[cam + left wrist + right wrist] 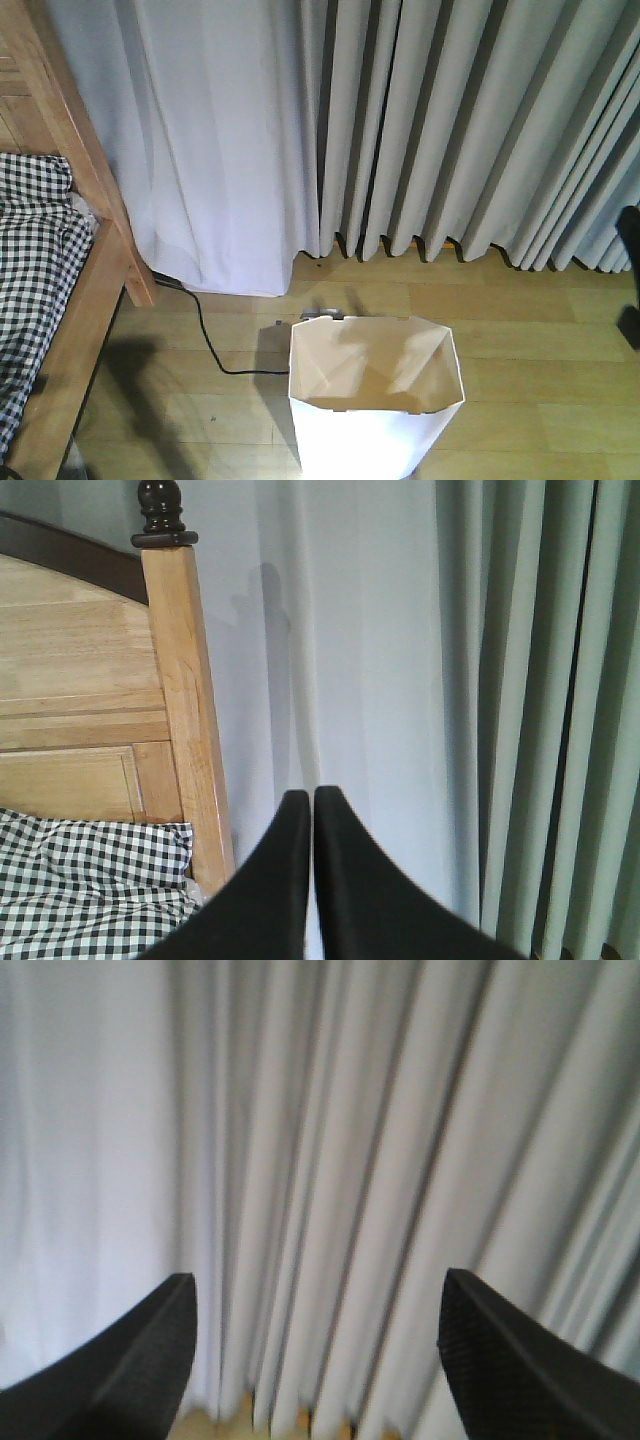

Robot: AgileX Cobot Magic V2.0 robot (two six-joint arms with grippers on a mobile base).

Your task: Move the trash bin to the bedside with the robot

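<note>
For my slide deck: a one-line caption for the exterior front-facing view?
White trash bin on wooden floor before grey curtains, right of the bedside.

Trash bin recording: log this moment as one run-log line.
trash bin: upright on floor, right of bed frame, apart | left gripper: shut, empty | right gripper: open, empty, facing curtain
</note>
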